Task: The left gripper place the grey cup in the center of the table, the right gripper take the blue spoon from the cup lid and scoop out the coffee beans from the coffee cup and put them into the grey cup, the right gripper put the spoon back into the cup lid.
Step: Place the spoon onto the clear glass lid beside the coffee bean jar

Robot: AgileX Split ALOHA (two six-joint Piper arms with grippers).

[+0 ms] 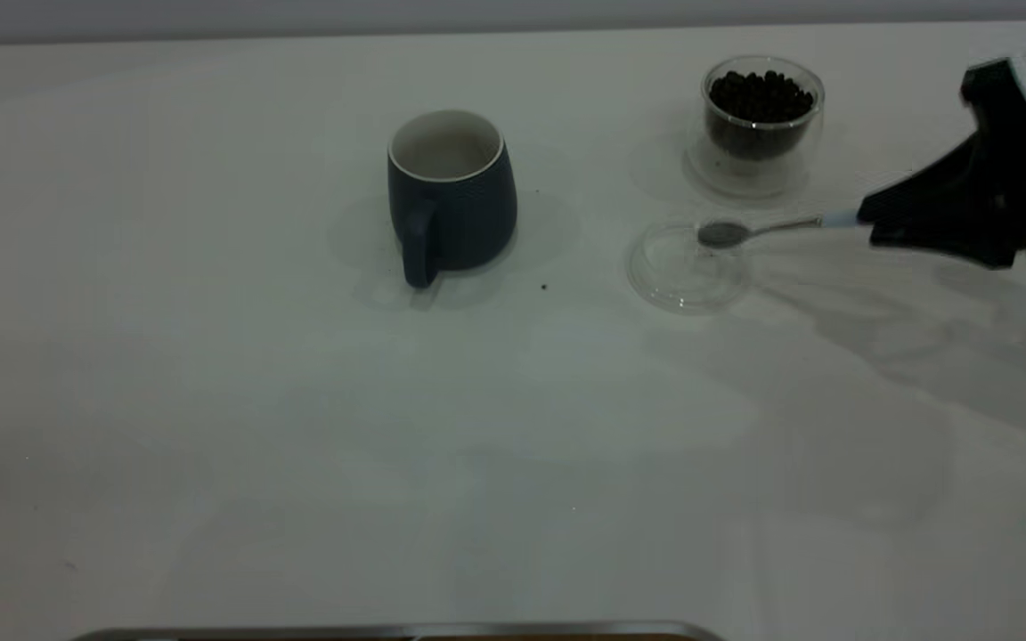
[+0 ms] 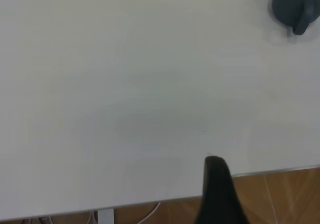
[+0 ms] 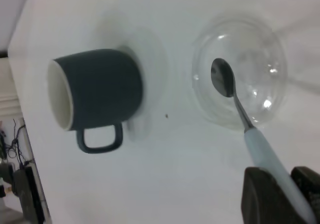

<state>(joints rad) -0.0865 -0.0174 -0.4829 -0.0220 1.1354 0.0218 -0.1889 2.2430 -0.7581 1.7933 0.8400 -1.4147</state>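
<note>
At the right edge of the exterior view, the right pincer [image 1: 869,223] is clamped on the pale handle of the blue spoon [image 1: 758,231], whose bowl reaches left over the cup lid [image 1: 687,267] on the bench [image 1: 299,401]. The coffee cup [image 1: 761,120] of coffee beans [image 1: 761,96] stands just above the lid; the grey cup [image 1: 451,196] sits upright at upper centre, well apart. Of the left pincer [image 2: 217,194] one dark finger shows, so I cannot tell its state.

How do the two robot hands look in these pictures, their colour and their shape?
The right hand is matt black, its angular body narrowing to tapering pointed fingers. Of the left hand, only one black, round-tipped finger shows. No markings are visible on either.
</note>
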